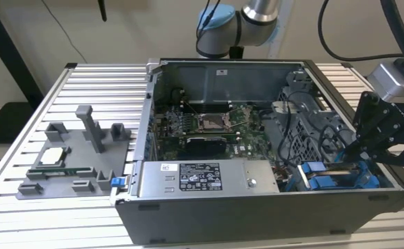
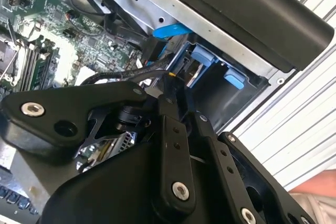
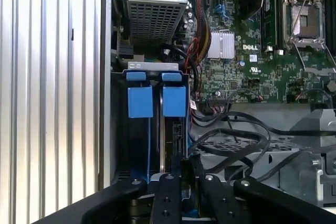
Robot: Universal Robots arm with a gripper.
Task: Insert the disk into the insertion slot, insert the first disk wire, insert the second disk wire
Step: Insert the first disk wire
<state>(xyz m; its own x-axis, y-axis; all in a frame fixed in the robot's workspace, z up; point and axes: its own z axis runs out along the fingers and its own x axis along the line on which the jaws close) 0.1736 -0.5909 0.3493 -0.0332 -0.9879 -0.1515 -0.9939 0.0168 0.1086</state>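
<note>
The insertion slot [image 3: 119,129] is a grey bay with blue tabs [image 3: 140,100] at the case's corner; in the exterior view the slot [image 1: 333,179] is low on the right. The disk [image 3: 172,135] sits edge-on inside it, between blue rails. My black gripper [image 3: 184,162] hangs right over the disk's near end, fingers drawn together on the end of a black disk wire [image 2: 142,73]. The same gripper [image 2: 170,81] shows with the wire running into its tips, and it [image 1: 350,155] hovers above the bay in the exterior view.
The open case lies on a ribbed aluminium table [image 1: 84,78]. A labelled grey power-supply box [image 1: 202,179] lies beside the bay, and the motherboard [image 1: 209,124] lies behind it. Loose black cables [image 3: 236,129] cross a perforated cage [image 3: 247,148]. A grey fixture [image 1: 70,155] stands at the exterior view's left.
</note>
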